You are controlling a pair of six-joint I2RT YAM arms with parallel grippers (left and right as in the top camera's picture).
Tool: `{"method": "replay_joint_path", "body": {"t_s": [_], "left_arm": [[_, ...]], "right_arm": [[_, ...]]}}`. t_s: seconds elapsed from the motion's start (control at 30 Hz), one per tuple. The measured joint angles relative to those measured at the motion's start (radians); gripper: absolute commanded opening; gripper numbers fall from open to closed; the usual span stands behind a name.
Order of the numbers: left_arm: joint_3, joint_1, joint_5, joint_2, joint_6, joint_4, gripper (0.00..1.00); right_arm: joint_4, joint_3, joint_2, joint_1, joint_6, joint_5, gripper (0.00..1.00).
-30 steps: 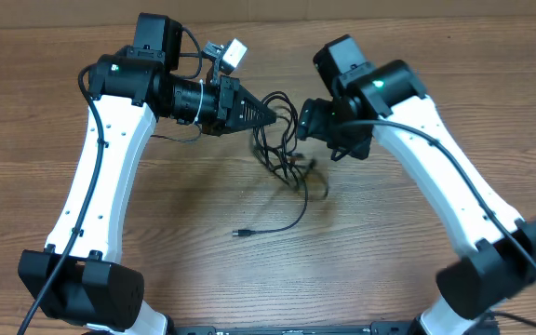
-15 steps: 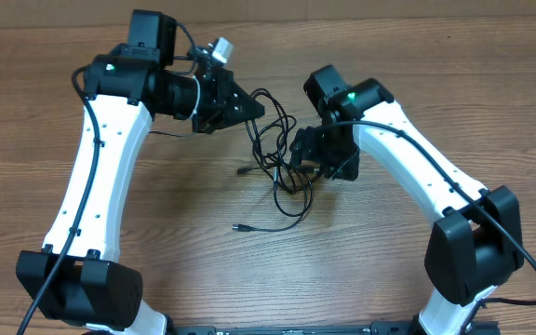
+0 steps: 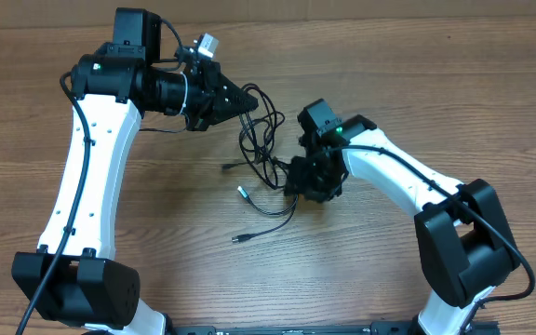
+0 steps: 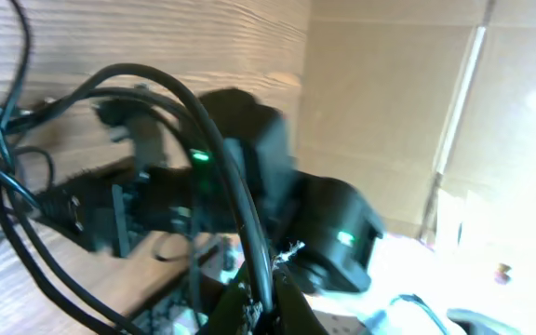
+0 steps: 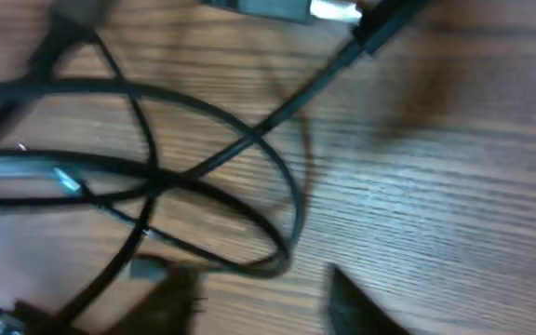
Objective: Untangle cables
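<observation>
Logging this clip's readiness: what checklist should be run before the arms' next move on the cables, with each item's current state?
1. Left gripper shut on the cables: ok.
2. Right gripper down at the tangle: ok.
3. Right fingers closed on a strand: not yet, they are still closing.
4. Strands separated: not ok, loops cross each other.
5. One plug end lies free on the table: ok.

Lab: wood-grain table (image 3: 491,93), cardboard wall (image 4: 389,112)
</observation>
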Motion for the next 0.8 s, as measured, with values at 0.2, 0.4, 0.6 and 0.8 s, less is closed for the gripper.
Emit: {"method": "replay_joint_path", "body": {"t_s": [0.2, 0.4, 0.6, 0.8], "left_arm": [[0.000, 0.002, 0.063, 0.000, 0.001, -0.001, 0.04], [0.001, 0.018, -0.043, 0.000, -0.058, -0.071, 0.04], [0.001, 0.019, -0.241, 0.000, -0.136, -0.141, 0.04], [0.001, 0.018, -0.206, 0.000, -0.143, -0.106, 0.04]], "right_arm": [[-0.064, -0.042, 0.000, 0.000, 0.094, 0.102, 0.04], [-0.105, -0.035, 0.000, -0.002, 0.080, 0.089, 0.04], [-0.154, 0.031, -0.078, -0.001, 0.063, 0.081, 0.34], [-0.071, 0.081, -0.219, 0.014, 0.001, 0.045, 1.00]]}}
